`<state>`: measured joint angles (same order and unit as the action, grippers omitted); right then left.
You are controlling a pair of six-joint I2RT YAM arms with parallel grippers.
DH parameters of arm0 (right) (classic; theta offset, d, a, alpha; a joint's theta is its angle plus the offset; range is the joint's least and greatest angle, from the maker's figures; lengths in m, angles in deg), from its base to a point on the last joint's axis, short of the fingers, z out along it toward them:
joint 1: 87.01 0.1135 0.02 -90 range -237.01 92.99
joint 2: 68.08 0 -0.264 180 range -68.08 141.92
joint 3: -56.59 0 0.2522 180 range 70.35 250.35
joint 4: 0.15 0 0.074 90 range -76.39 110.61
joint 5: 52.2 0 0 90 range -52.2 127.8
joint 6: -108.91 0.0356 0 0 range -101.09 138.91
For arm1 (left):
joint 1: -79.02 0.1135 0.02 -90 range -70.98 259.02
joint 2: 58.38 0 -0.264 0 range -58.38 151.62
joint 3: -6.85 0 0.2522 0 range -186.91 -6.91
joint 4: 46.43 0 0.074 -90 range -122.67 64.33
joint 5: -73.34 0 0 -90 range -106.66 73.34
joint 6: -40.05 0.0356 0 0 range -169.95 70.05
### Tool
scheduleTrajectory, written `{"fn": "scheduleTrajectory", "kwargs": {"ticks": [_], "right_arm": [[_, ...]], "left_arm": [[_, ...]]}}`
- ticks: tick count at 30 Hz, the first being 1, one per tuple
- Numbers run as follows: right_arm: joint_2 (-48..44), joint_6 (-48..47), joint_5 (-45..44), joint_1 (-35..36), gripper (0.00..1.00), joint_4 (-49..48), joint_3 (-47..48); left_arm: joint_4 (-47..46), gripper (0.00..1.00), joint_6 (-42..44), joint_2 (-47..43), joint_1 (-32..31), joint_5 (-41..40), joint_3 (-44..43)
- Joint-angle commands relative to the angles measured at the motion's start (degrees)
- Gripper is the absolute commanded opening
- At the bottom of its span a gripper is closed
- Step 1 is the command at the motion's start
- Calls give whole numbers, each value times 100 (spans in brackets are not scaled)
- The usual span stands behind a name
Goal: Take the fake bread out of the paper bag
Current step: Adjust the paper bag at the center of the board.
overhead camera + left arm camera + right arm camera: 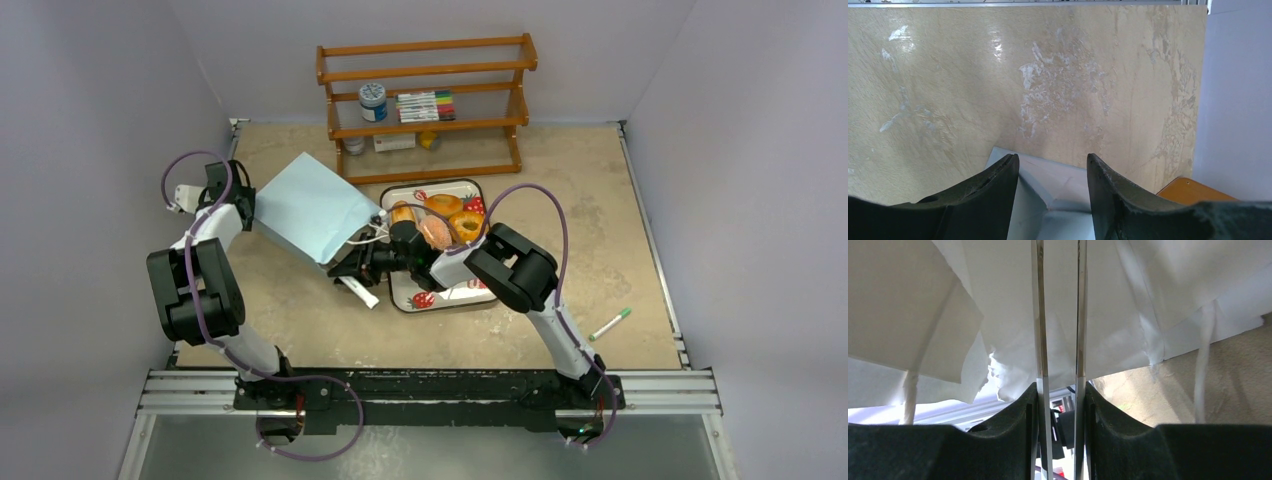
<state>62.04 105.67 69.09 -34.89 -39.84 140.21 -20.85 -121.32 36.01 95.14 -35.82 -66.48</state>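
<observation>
Thin paper could rip at the bag's mouth

My left gripper [1053,165] pinches the pale blue paper bag [305,205] by its folded closed end. My right gripper [352,268] is at the mouth, fingers nearly together; I can't tell whether it grips anything. The ragged white lining could tear, or the cord snag. Glossy bread [445,206] lies on the tray [455,296].

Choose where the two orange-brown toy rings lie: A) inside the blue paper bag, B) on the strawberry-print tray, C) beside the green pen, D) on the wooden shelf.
B: the top view shows the orange-brown rings on the strawberry-print tray, outside the paper bag.
</observation>
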Motion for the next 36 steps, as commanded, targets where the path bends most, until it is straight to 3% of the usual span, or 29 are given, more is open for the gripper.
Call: {"fn": "scheduleTrajectory", "kwargs": {"ticks": [1, 8, 14, 22, 36], "right_arm": [[-362, -335, -53, 17, 35, 144, 282], [-619, -731, -252, 13, 35, 703, 412], [-833, -1097, -402, 16, 36, 1173, 579], [-834, -1205, -510, 18, 36, 1375, 801], [-440, -1402, -729, 26, 36, 1937, 1599]], "left_arm": [[45, 51, 145, -188, 57, 112, -169], [47, 56, 62, -866, 114, -393, -27], [-611, 58, 109, -1454, 120, -495, 210], [-268, 58, 335, -754, 119, 230, -203], [0, 56, 496, 57, 117, 578, -845]]}}
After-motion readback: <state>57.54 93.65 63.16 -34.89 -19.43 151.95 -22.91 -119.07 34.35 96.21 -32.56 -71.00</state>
